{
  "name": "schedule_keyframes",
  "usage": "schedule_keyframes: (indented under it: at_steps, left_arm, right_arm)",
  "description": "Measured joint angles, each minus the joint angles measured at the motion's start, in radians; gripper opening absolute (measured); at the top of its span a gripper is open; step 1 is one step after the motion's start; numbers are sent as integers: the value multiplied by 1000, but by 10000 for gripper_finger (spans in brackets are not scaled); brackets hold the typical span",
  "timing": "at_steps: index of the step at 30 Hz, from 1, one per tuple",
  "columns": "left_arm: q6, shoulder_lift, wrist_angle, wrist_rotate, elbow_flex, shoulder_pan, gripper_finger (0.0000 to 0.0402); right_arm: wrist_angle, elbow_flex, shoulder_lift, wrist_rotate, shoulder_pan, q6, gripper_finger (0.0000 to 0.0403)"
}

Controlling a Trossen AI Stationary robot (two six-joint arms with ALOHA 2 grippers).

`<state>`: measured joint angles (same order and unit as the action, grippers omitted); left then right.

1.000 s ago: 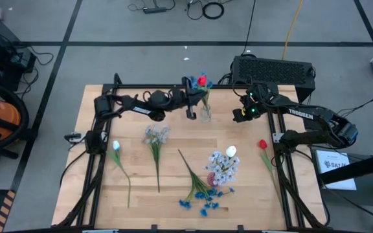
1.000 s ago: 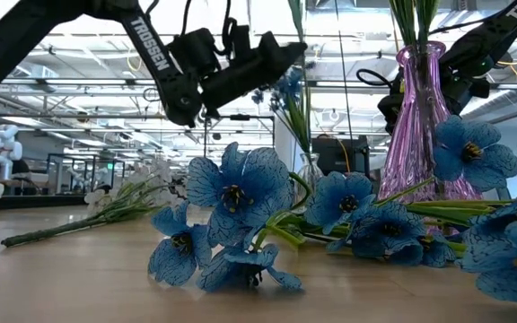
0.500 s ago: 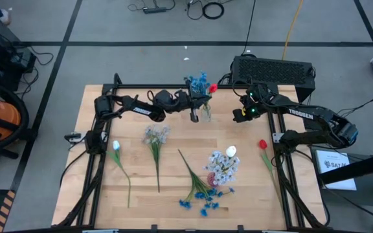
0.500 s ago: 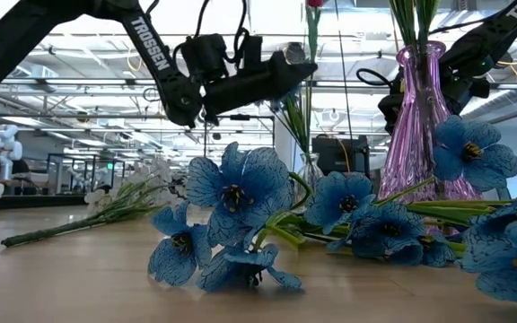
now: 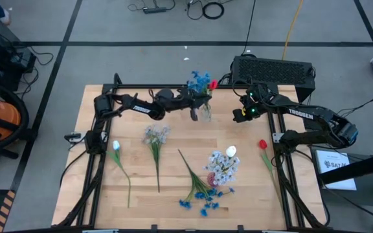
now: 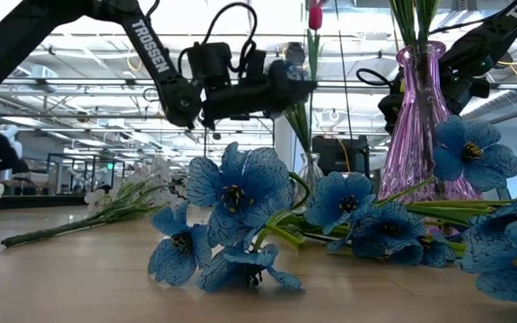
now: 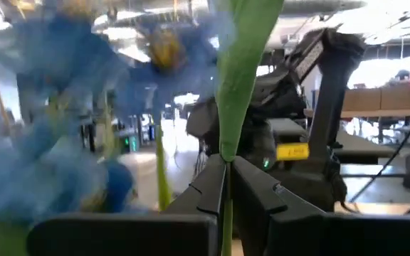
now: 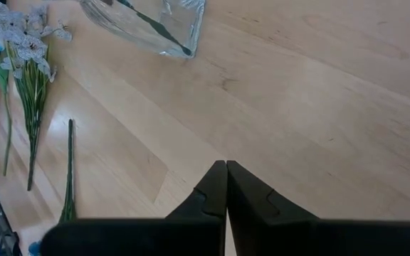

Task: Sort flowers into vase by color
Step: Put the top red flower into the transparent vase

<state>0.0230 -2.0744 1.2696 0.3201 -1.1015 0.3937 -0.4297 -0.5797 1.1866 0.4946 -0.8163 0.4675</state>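
At the frame's top centre, the left gripper [image 5: 196,103] pinches a red tulip [image 5: 212,85] stem over the clear vase [image 5: 204,113]; the right gripper [image 5: 238,115] waits closed, upper right.

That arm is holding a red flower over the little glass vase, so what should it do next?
Probably lower it. The left hand pinches the red tulip by its green stem above the clear vase, which already holds blue flowers; once the stem is in, let go.

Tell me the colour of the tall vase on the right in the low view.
Translucent purple-pink vase, clearest in the low view.
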Motion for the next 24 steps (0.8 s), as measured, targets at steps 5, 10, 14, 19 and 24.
schedule_keyframes:
  at_steps: [5, 10, 14, 19, 24]
  left_arm:
    - [48, 1, -29, 23, 0, 14, 27]
    - [50, 0, -70, 31, 0, 17, 27]
    - [50, 0, -101, 49, 0, 17, 28]
    - [101, 0, -109, 50, 0, 19, 38]
    - [127, 0, -109, 49, 0, 24, 62]
  right_arm:
    - [0, 0, 0, 1, 0, 8, 0]
    - [0, 0, 0, 1, 0, 9, 0]
    - [0, 0, 0, 1, 0, 11, 0]
    - [0, 0, 0, 3, 0, 19, 0]
    - [-1, 0, 0, 4, 0, 19, 0]
